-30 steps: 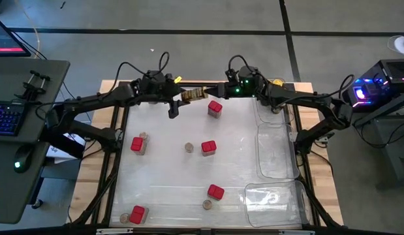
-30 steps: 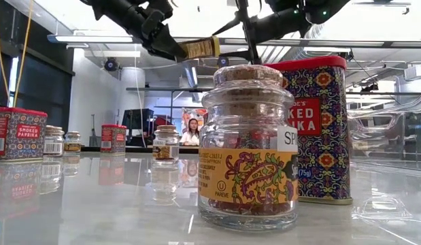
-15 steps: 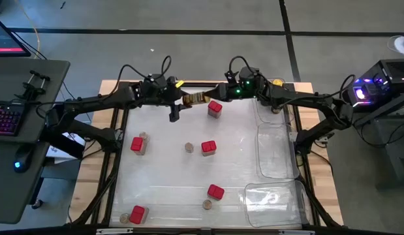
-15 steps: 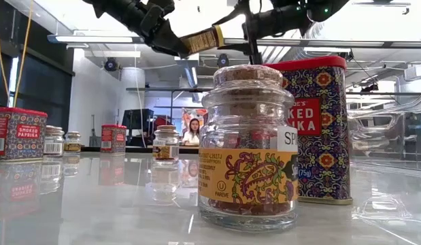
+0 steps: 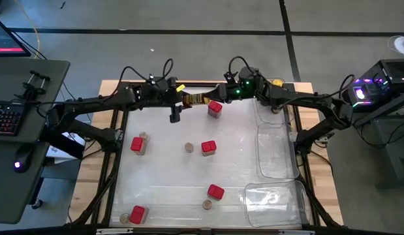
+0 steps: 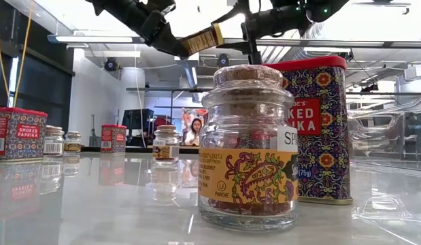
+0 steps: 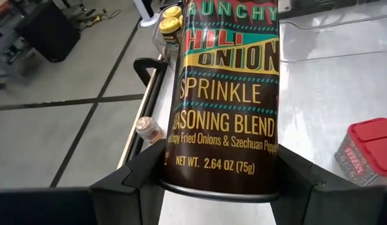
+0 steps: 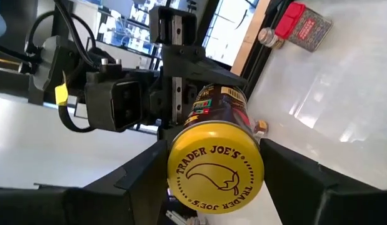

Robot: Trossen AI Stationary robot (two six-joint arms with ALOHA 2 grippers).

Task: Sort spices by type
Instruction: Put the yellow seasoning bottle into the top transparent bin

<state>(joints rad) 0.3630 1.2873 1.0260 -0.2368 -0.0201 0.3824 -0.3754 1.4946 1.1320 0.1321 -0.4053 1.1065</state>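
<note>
the yellow-lidded jar (image 5: 196, 99) hangs in the air above the far edge of the white surface (image 5: 169, 176), lying almost level between the two arms. the left end effector (image 5: 182, 100) grips the jar at its bottom end; in the left wrist view its two dark fingers (image 7: 127, 181) sit on both sides of the brown label of the jar (image 7: 226, 94). the right end effector (image 5: 211, 96) is at the other end of the jar; in the right wrist view the yellow lid (image 8: 215, 167) is between its two fingers (image 8: 293, 172), which stand close on each side, but i cannot tell if they press the lid. in the low view the jar (image 6: 200, 41) is tilted, high above the surface. just beside the jar, toward the near side, a red tin (image 5: 215, 108) stands on the surface. other red tins (image 5: 208, 147) and small cork-topped jars (image 5: 188, 147) stand over the surface, some right beside each other, all nearer than the held jar. to the right of the held jar lie clear plastic trays (image 5: 275, 153), and at the far right corner some more yellow-lidded jars (image 5: 277, 83) are seen. in the low view one cork-topped jar (image 6: 249, 146) stands very near the camera, with a red tin (image 6: 317, 126) just behind it.
</note>
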